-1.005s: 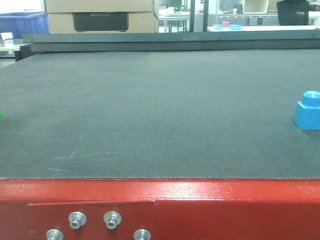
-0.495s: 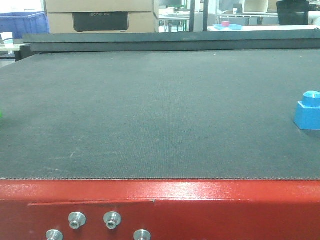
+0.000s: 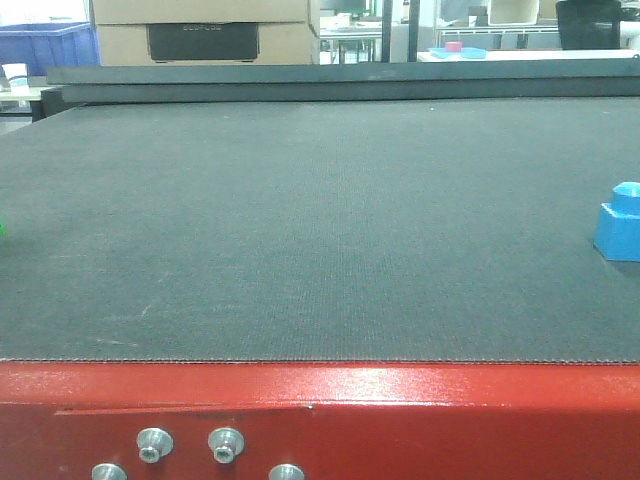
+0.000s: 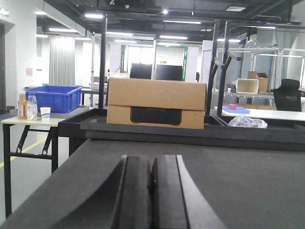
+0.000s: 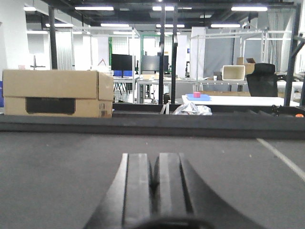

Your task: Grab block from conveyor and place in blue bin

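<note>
The conveyor [image 3: 300, 220] fills most of what I can see from the front: a wide, dark grey-green textured belt, with its glossy red frame [image 3: 420, 410] along the near edge and a few silver bolts [image 3: 226, 443] low on the left. A blue block [image 3: 620, 225] sits on the belt at the far right, roughly halfway back. It has a squarish base with a round stud on top, and the edge of the view cuts part of it off. A sliver of something green [image 3: 1, 228] shows at the belt's far left edge, too little of it to tell what it is.

The blue bin [image 4: 53, 98] stands on a side surface beyond the conveyor's far left corner, well apart from the block. A bottle [image 4: 22, 106] and a white cup [image 4: 45, 112] stand just beside it. A cardboard box [image 4: 156, 102] with a dark cut-out in its front sits behind the belt's far end.

The left jaws are low over the belt and pressed together, with only a thin seam between them and nothing held. The right jaws look the same: closed flat, empty, just above the belt. Neither wrist view shows the block.
</note>
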